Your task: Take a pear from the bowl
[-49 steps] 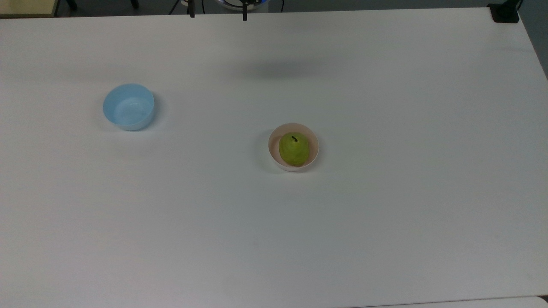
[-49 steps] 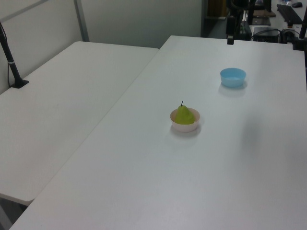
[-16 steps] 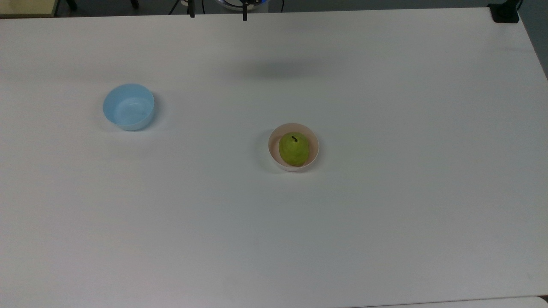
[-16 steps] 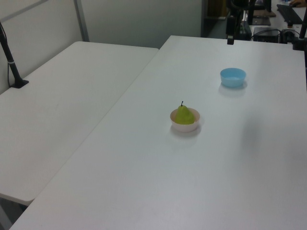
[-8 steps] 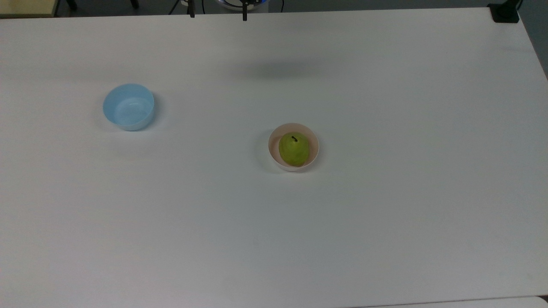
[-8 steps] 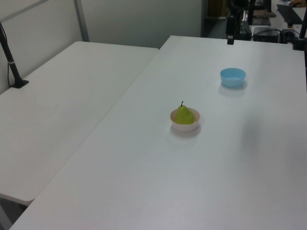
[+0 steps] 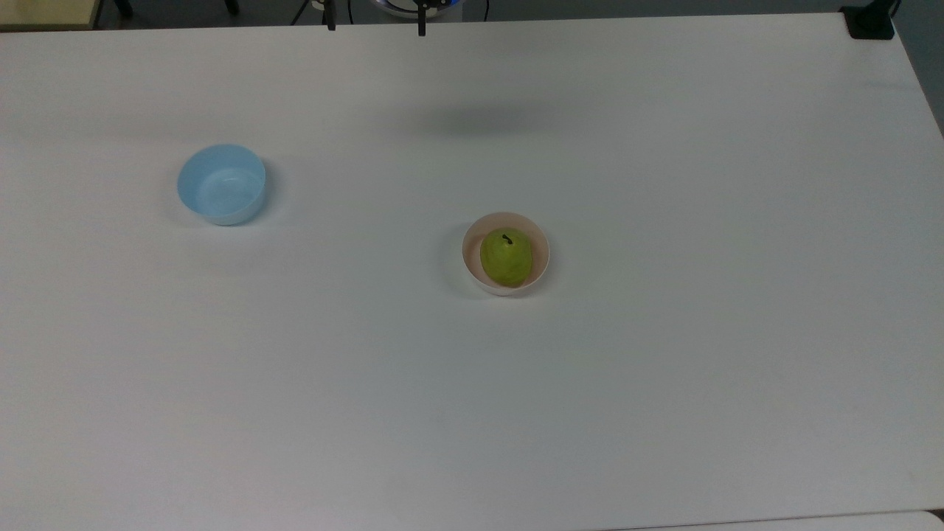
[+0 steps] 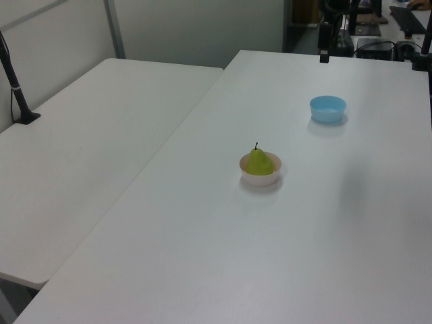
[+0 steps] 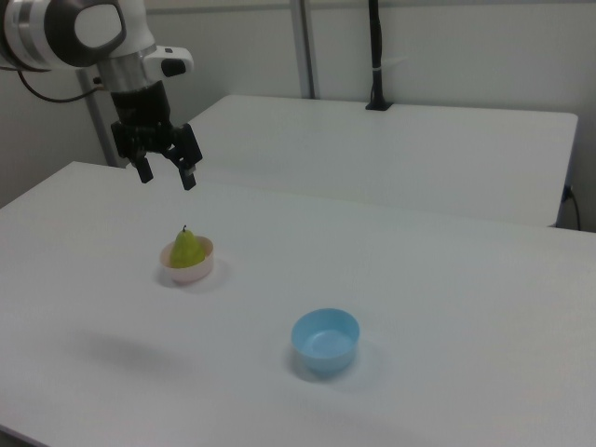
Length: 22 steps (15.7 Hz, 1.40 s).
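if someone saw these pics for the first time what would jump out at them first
The yellow-green pear stands out most: it sits stem up in a small pale pink bowl near the middle of the white table. The light blue bowl stands apart from it, toward the top view's left. In the right view, the robot's gripper hangs open in the air above the table, higher than the pear.

The top view looks steeply down on the table (image 7: 664, 413) from high above. The left view stands near one short end, raised, looking lengthwise along the table. The right view faces back from the opposite end, lower and nearer. All three share the table's middle: the bowl (image 7: 541, 267) (image 8: 260, 179) (image 9: 191, 273) with the pear (image 7: 506, 257) (image 8: 258, 163) (image 9: 186, 250), and the blue bowl (image 7: 221, 184) (image 8: 327, 108) (image 9: 325, 341).
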{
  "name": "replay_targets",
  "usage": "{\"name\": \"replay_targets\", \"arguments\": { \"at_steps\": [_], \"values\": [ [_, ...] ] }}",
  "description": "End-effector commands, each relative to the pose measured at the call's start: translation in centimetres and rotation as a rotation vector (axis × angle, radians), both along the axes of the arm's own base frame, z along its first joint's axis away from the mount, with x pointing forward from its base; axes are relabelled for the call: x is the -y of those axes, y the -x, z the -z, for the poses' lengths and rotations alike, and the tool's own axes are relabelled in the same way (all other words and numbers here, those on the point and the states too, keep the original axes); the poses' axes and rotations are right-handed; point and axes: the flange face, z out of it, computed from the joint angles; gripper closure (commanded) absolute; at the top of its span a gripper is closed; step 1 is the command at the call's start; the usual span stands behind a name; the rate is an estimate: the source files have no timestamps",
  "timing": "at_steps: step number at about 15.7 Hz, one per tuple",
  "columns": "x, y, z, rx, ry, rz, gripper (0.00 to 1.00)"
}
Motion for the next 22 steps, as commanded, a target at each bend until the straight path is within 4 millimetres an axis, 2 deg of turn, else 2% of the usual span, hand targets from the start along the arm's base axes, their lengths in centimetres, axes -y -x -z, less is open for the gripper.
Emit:
{"name": "replay_targets", "arguments": {
  "at_steps": [1,7,10,13,15,18,20,22],
  "values": [
    [-0.4,-0.1,0.0,-0.007,-0.017,-0.029,0.00],
    [-1.0,-1.0,0.4,0.021,-0.029,-0.109,0.00],
    [-1.7,-2.0,1.3,0.038,-0.032,-0.121,0.00],
    [-2.4,-3.0,2.3,0.056,-0.033,-0.131,0.00],
    [-3.8,-3.7,3.4,0.059,-0.033,-0.155,0.00],
    [-4.6,-4.8,4.9,0.067,-0.033,-0.162,0.00],
    [-6.2,-5.2,5.9,0.071,-0.031,-0.186,0.00],
    [-6.6,-5.8,6.9,0.068,-0.030,-0.189,0.00]
  ]
}}
